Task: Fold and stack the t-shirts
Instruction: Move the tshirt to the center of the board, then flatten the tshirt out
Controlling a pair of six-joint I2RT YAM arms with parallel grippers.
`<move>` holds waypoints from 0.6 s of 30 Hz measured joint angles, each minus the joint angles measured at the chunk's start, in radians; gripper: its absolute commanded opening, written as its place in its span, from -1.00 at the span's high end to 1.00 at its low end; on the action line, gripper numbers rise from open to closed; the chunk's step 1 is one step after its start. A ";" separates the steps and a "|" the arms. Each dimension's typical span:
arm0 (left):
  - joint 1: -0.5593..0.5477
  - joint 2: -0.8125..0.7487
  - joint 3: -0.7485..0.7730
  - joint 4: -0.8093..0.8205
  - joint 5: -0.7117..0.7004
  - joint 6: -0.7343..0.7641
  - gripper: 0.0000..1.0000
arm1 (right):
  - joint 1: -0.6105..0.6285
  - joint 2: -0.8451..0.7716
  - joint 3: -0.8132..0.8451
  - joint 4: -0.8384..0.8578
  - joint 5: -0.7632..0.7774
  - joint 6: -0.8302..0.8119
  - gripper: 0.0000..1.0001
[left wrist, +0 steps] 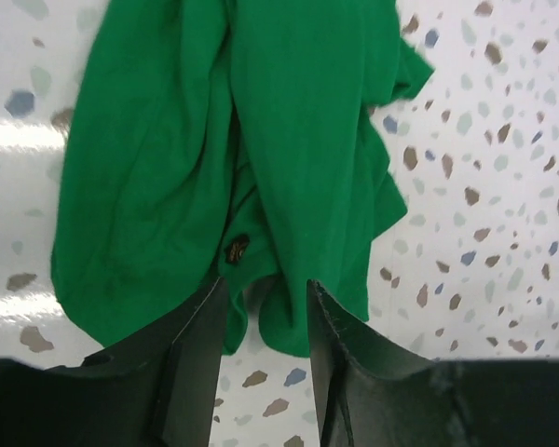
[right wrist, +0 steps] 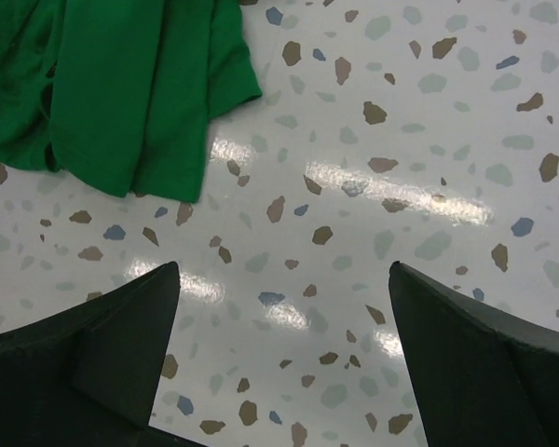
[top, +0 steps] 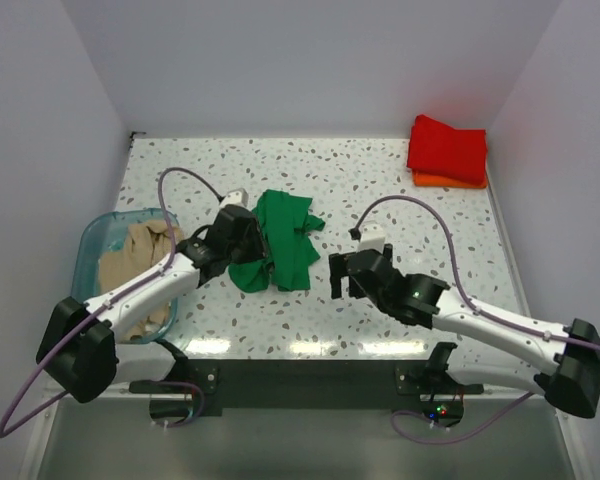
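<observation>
The right gripper (right wrist: 281, 270) is unclenched, its 2 fingers spread wide over bare speckled table (top: 400, 200) and touching nothing. Open surface runs ahead of it and to its right, out to the table's right edge. The green t-shirt (top: 285, 240) lies just to its left, apart from it.

The left gripper (left wrist: 265, 284) also has its 2 fingers parted, low over the near hem of that shirt. Cloth shows in the gap, but the fingers do not clamp it. The shirt is crumpled, in long folds running away from this gripper.

To the left of the left gripper, beside its arm, 1 translucent teal bin (top: 88, 250) sits at the table's left edge and holds the beige t-shirt (top: 140, 255).

Far ahead and to the right of the right gripper, in the far right corner, the red t-shirt (top: 448, 148) lies folded on the orange t-shirt (top: 450, 181). Plain white walls (top: 310, 60) close 3 sides.

In all there are 4 shirts, 1 bin and 2 grippers.
</observation>
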 measured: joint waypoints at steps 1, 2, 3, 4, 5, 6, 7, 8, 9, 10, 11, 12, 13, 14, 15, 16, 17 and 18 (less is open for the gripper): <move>-0.010 -0.005 -0.042 0.026 0.013 -0.012 0.13 | -0.010 0.047 0.000 0.033 -0.016 0.001 -0.88; -0.026 -0.002 -0.078 0.044 0.023 -0.021 0.13 | -0.021 0.078 0.000 0.053 -0.032 0.002 -0.83; -0.040 0.005 -0.101 0.054 0.030 -0.033 0.10 | -0.038 0.116 0.000 0.075 -0.055 0.002 -0.81; -0.058 0.016 -0.125 0.069 0.037 -0.039 0.09 | -0.058 0.148 0.000 0.097 -0.077 0.005 -0.79; -0.079 0.028 -0.143 0.082 0.043 -0.045 0.06 | -0.084 0.176 -0.001 0.119 -0.100 0.008 -0.75; -0.095 0.039 -0.153 0.092 0.047 -0.050 -0.03 | -0.106 0.195 -0.001 0.137 -0.117 0.010 -0.72; -0.110 0.049 -0.160 0.106 0.051 -0.053 -0.05 | -0.134 0.215 -0.001 0.159 -0.145 0.017 -0.70; -0.125 0.060 -0.164 0.122 0.056 -0.061 -0.05 | -0.159 0.234 -0.001 0.185 -0.168 0.025 -0.63; -0.138 0.068 -0.164 0.138 0.059 -0.064 -0.05 | -0.182 0.253 -0.002 0.211 -0.190 0.030 -0.58; -0.144 0.075 -0.164 0.152 0.061 -0.067 -0.04 | -0.196 0.268 -0.002 0.233 -0.208 0.037 -0.54; -0.149 0.086 -0.164 0.169 0.061 -0.069 -0.03 | -0.207 0.293 -0.001 0.262 -0.230 0.045 -0.47; -0.150 0.098 -0.164 0.184 0.060 -0.070 0.00 | -0.211 0.324 0.000 0.292 -0.256 0.051 -0.44; -0.150 0.113 -0.164 0.195 0.057 -0.071 0.03 | -0.212 0.355 0.002 0.317 -0.280 0.060 -0.42; -0.150 0.128 -0.164 0.201 0.052 -0.072 0.08 | -0.212 0.394 0.005 0.342 -0.305 0.066 -0.40; -0.150 0.139 -0.164 0.205 0.048 -0.072 0.21 | -0.212 0.433 0.009 0.361 -0.327 0.071 -0.40; -0.150 0.151 -0.164 0.209 0.041 -0.076 0.31 | -0.211 0.471 0.012 0.381 -0.349 0.080 -0.40; -0.150 0.160 -0.164 0.211 0.033 -0.079 0.40 | -0.211 0.498 0.013 0.396 -0.367 0.087 -0.40; -0.150 0.166 -0.164 0.211 0.027 -0.079 0.57 | -0.211 0.529 0.013 0.414 -0.386 0.094 -0.40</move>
